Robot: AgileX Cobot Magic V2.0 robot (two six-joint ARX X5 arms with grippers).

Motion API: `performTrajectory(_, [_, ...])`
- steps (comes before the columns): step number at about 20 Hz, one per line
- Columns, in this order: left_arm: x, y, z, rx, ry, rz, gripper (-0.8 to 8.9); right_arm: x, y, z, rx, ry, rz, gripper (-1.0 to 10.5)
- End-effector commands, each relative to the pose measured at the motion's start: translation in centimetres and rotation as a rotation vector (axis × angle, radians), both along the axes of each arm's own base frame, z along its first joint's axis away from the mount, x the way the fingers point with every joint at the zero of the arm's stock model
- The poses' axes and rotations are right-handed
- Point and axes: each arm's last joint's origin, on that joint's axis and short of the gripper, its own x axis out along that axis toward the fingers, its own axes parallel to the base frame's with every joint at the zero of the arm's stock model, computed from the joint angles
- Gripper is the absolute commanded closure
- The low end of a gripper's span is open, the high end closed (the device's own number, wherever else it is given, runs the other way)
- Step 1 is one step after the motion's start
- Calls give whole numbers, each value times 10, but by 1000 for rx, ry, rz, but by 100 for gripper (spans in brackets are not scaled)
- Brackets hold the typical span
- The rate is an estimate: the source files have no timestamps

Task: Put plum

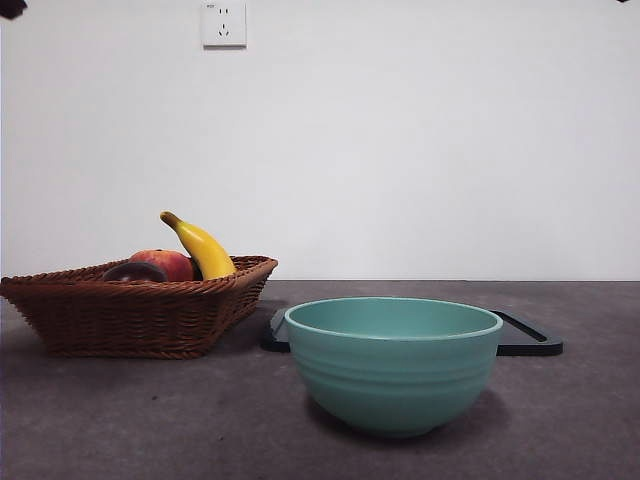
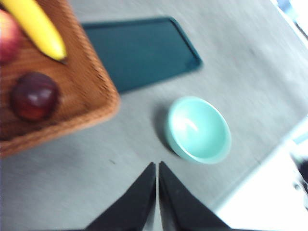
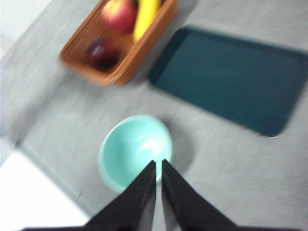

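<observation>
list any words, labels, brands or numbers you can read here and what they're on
None can be read.
Wall socket: a small dark mark in its upper left corner, too small to read.
Basket, plum, banana, apple, bowl, tray: no text or labels visible; both wrist views are blurred.

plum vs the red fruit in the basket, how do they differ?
The plum is dark purple-maroon, nearly black; the red fruit is red-orange with yellowish patches. In the front view the plum sits lower, barely above the basket rim, while the red fruit rises higher beside the banana. Both are round and lie in the basket.
</observation>
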Motion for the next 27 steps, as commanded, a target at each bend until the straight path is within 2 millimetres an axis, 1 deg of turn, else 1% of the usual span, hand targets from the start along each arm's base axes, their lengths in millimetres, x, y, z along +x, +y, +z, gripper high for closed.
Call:
performTrajectory(1, [-4,-2,11,15,-34,-58,805,-2,7,4,-19,-27,79,935])
performTrajectory(5, [-6,-3,12,16,-25,-69,805,-8,14,2,-39,-4,152,935])
performTrajectory(8, [-6,-3,12,16,-25,-69,803,-8,14,2,-39,-5,157,935])
performTrajectory(10, [-6,-3,12,16,-25,-69,739,-8,14,2,-39,-5,156,924])
performTrajectory(11, [-6,-3,12,16,-25,-69,665,-8,14,2,-38,-3,154,856])
performTrajectory(13, [-6,-3,12,17,-26,-68,452,-8,14,2,-36,10,134,594])
performTrajectory(14, [-6,-3,12,16,-27,-68,394,-8,14,2,-34,13,131,516])
performTrajectory(15, [-6,-3,12,16,-29,-68,362,-8,14,2,-34,13,131,478])
performTrajectory(16, [-6,-3,13,16,-32,-67,345,-8,14,2,-34,12,131,473])
performTrajectory(22, [-3,-3,13,33,-48,-43,345,-8,14,2,-33,12,131,474])
performTrajectory(25, [3,-3,13,69,-65,9,346,-8,14,2,-33,12,131,474])
performTrajectory(27, [14,-5,11,84,-66,45,347,-8,14,2,-33,12,131,474])
